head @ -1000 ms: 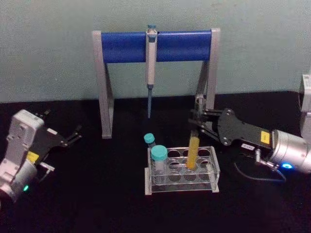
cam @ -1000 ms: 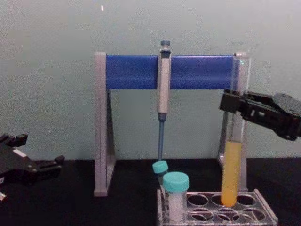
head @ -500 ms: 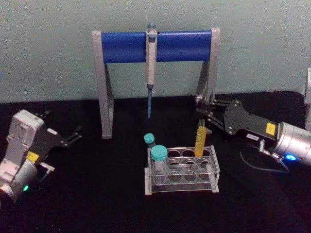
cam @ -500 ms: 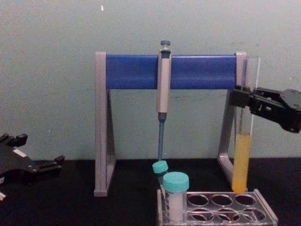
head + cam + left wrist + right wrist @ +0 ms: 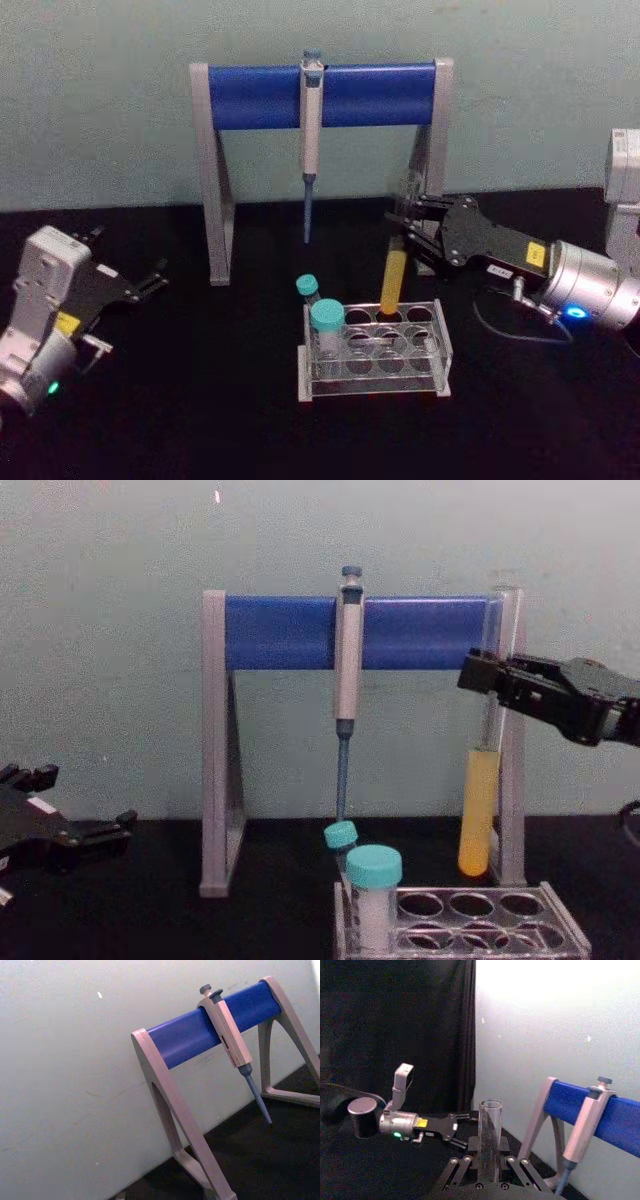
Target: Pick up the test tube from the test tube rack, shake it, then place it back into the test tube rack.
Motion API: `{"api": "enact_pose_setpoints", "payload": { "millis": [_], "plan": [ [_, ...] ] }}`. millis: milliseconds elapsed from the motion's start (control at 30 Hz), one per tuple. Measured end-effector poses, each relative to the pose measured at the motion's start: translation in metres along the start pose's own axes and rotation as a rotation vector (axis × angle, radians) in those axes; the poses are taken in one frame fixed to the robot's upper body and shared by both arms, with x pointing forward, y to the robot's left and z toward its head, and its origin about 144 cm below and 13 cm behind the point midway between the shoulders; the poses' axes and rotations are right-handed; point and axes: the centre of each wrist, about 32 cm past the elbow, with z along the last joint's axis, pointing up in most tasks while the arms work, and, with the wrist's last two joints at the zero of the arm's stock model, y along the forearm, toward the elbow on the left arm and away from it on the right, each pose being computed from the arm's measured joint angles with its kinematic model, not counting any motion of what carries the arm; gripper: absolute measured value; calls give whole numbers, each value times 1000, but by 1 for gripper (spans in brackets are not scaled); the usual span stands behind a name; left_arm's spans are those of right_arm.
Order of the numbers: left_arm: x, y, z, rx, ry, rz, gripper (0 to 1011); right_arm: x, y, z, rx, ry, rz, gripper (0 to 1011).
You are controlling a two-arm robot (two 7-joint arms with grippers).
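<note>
Chest view: tube (image 5: pixel 480 820) hangs upright just above rack (image 5: pixel 470 935), lifted free for shaking.
Right gripper (image 5: pixel 484 673): pinching tube's upper part, so the lower end can swing.
Left gripper (image 5: pixel 88 798): parked far left, fingers spread.

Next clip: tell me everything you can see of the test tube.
The test tube is a tall, slim, clear glass-looking tube, round-bottomed and uncapped, with yellow liquid in its lower part. The right gripper is shut on its upper part, holding it slightly tilted, its bottom lifted clear above the test tube rack, touching nothing else.
</note>
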Motion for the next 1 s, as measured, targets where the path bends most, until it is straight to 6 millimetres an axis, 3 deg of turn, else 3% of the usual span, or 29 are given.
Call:
{"api": "enact_pose_setpoints", "payload": {
  "millis": [400,733,1000],
  "plan": [
    [0,0,0,0,0,0,1001,-13,1,-4,38,45,55,232],
    [0,0,0,0,0,0,1001,-28,-19,1,-4,53,75,232],
    [0,0,0,0,0,0,1001,-28,-34,7,-43,25,27,232]
  ]
}}
